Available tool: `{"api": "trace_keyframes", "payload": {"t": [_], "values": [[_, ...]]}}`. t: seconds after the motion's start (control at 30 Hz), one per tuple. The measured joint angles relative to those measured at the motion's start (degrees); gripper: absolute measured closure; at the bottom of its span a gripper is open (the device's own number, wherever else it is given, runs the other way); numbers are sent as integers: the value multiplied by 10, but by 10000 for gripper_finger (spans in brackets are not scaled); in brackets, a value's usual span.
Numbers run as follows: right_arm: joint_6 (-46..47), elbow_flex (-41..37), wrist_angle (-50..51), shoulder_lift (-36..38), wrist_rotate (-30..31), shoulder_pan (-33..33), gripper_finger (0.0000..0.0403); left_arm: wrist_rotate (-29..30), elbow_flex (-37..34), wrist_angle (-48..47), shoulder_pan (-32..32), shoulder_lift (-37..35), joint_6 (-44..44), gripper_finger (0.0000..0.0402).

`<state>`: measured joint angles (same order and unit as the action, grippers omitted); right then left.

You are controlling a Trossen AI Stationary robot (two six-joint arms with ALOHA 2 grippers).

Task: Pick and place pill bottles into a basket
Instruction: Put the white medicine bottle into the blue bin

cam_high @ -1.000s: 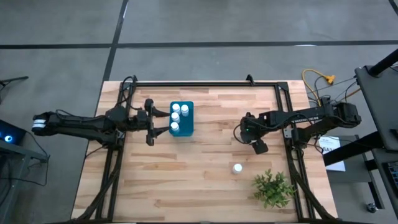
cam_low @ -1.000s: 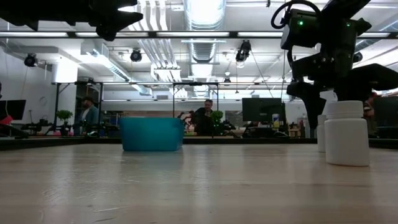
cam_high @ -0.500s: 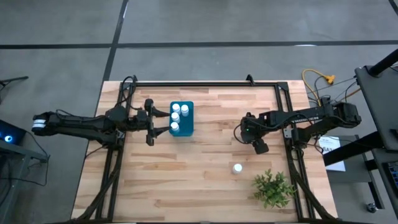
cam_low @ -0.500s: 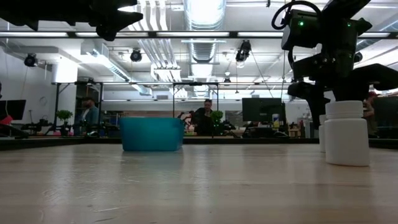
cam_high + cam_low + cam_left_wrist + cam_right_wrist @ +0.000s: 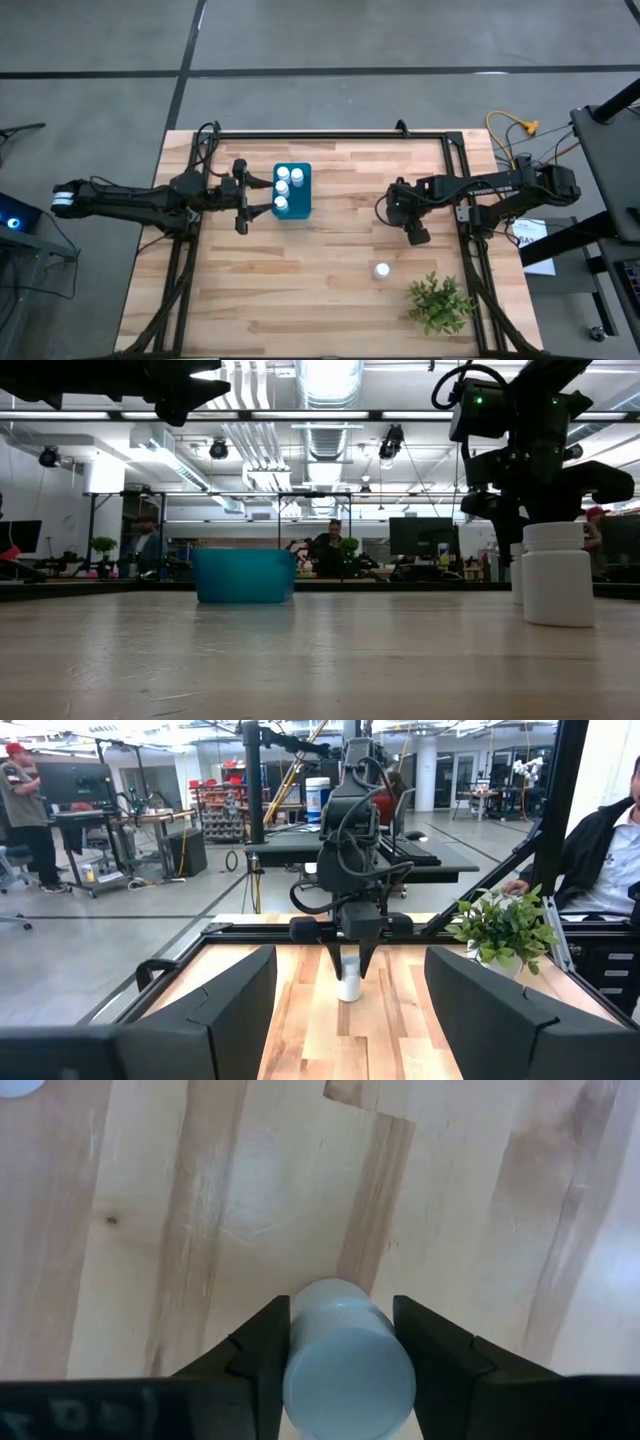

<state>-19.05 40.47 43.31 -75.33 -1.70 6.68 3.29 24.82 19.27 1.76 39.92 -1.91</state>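
Wooden planks make up the bench [image 5: 330,290], with an open workshop behind it where a few people stand or sit. Near the left edge sits the basket [image 5: 304,190], with four bottles [image 5: 282,187] visible in it, three of them in a row. Just beside the basket hangs the left hand [image 5: 243,195], spread and empty — waiting.

Toward the right edge, the right hand [image 5: 414,233] is over a fifth bottle [image 5: 345,1355]. Its wrist view shows the white cap between the two fingers [image 5: 262,1348], which sit close on either side; whether they already press the bottle or merely flank it I cannot tell. The left wrist view shows that bottle standing upright on the wood under the hand. A sixth bottle [image 5: 381,270] stands alone nearer the front edge, close to a plant [image 5: 440,302] by the front right corner.

The step in hand looks like the grasp of the fifth bottle. Next comes a firm squeeze, a straight lift, then a carry across to the free side of the basket — lowering it beside the row, not onto it.
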Motion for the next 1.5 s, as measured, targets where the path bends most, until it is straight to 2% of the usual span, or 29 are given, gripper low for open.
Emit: {"api": "trace_keyframes", "payload": {"t": [0.5, 0.87, 1.1, 1.27, 1.5], "values": [[-3, 30, -17, -3, 4, 3, 256, 0, 0, -1, 0, -2, 0, 163], [-13, 86, -48, -13, -38, 36, 257, 0, 0, -1, 0, -3, 1, 163], [-27, 159, -54, -70, -64, 51, 257, 0, 2, -2, 0, -3, 1, 163], [-38, 221, -52, -125, -104, 56, 257, 0, 2, -2, 0, -3, 1, 163], [-68, 307, -54, -193, -104, 59, 257, 0, 2, -2, 0, -4, 0, 163]]}}
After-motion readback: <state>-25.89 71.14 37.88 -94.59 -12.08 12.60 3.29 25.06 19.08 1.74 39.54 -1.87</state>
